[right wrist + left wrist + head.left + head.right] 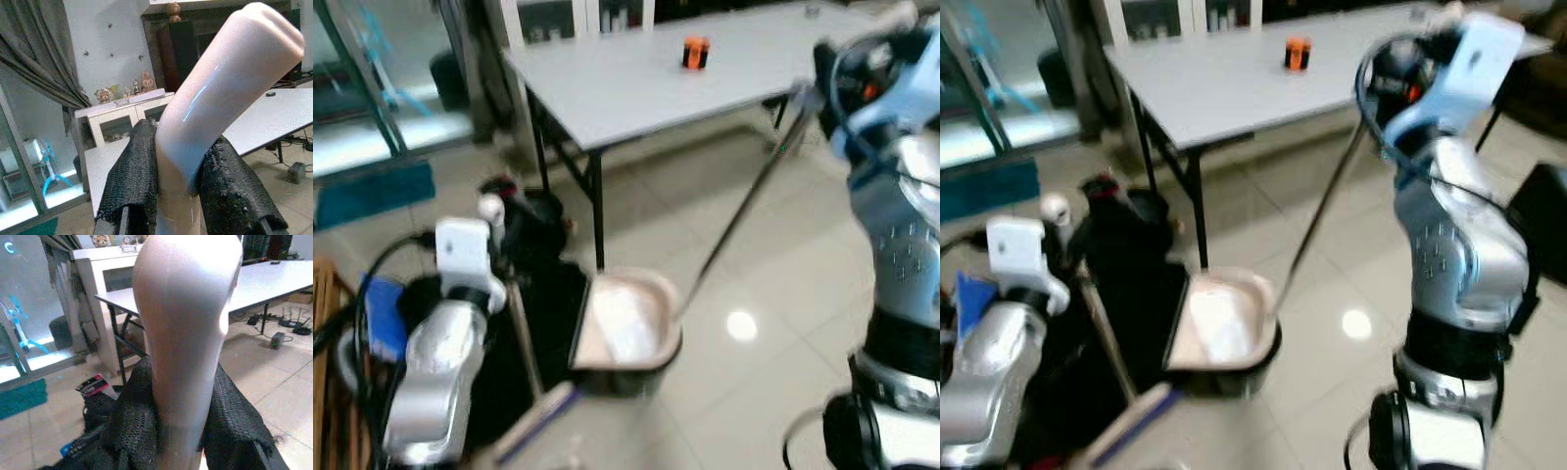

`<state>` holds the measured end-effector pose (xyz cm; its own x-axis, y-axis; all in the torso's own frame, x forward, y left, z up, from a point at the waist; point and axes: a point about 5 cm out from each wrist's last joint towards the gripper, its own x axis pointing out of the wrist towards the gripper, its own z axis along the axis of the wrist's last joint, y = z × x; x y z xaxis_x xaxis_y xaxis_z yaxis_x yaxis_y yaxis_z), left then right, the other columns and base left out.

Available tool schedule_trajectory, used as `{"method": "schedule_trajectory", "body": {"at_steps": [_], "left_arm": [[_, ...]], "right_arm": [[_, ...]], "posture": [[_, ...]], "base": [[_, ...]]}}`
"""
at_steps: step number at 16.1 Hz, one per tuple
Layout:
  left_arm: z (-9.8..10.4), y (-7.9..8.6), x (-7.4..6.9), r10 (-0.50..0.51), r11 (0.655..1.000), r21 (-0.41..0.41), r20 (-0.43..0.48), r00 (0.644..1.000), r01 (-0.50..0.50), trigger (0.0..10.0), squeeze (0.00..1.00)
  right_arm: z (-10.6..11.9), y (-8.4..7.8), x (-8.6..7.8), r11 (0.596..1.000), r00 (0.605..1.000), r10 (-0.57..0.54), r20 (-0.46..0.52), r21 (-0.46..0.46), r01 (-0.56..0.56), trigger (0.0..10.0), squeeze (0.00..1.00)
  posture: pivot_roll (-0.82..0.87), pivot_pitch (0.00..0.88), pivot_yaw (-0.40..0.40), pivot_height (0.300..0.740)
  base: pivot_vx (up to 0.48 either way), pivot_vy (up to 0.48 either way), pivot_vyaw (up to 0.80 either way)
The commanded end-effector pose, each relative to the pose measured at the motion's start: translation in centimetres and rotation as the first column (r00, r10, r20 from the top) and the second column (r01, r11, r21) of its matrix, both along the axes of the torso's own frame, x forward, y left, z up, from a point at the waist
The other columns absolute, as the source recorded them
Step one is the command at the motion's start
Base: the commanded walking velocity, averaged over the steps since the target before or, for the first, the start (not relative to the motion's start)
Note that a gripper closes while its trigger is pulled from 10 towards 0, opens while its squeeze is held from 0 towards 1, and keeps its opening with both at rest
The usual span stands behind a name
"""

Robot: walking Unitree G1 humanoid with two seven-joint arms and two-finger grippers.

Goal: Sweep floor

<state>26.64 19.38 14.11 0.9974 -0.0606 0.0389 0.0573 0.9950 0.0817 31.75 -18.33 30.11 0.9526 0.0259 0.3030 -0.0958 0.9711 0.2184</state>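
A pale dustpan (625, 328) rests on the tiled floor in front of me, its thin long handle (739, 211) slanting up to my right gripper (1398, 70). In the right wrist view the black fingers (132, 171) are shut on the handle's pale grip (215, 107). My left gripper (497, 235) is shut on the broom's pale handle top (188, 323). The broom stick (524, 338) runs down from it toward the blurred lower end (536, 413) near my feet, just left of the dustpan.
A grey folding table (636, 83) with black legs stands ahead, and a small orange object (695, 52) sits on it. A black bag (533, 211) lies by the table leg. There is a blue mat (372, 191) and glass door at the left, and a dark box (1542, 215) at the right.
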Motion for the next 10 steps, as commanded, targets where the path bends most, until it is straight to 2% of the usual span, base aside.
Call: {"method": "schedule_trajectory", "body": {"at_steps": [1, 5, 8, 10], "left_arm": [[1.0, -0.7, 0.1, -0.017, 1.000, -0.021, 0.052, 0.999, 0.018, 10.0, 0.00], [-0.2, 0.0, -0.2, 0.013, 1.000, 0.026, -0.026, 1.000, -0.012, 10.0, 0.00], [-0.4, 0.0, -0.4, 0.019, 1.000, 0.024, -0.038, 0.999, -0.018, 10.0, 0.00], [-0.5, -0.1, -0.5, 0.022, 1.000, 0.018, -0.044, 0.999, -0.021, 10.0, 0.00]], "right_arm": [[1.0, -1.0, -0.4, 0.999, 0.997, -0.054, 0.057, 0.002, 0.054, 10.0, 0.00], [0.6, 0.3, 0.1, 1.000, 0.994, -0.009, 0.105, -0.026, 0.012, 10.0, 0.00], [0.2, 0.7, 0.5, 0.999, 0.994, 0.008, 0.107, -0.040, -0.003, 10.0, 0.00], [-0.2, 1.2, 0.9, 0.997, 0.992, 0.016, 0.125, -0.080, -0.006, 10.0, 0.00]], "posture": [[0.04, 0.000, 0.020, 0.740], [0.05, 0.000, 0.018, 0.740], [0.05, 0.000, 0.017, 0.740], [0.06, 0.000, 0.014, 0.740]], "base": [[0.000, 0.000, 0.00], [0.000, 0.000, 0.00], [0.000, 0.000, 0.00], [0.000, 0.000, 0.00]]}}
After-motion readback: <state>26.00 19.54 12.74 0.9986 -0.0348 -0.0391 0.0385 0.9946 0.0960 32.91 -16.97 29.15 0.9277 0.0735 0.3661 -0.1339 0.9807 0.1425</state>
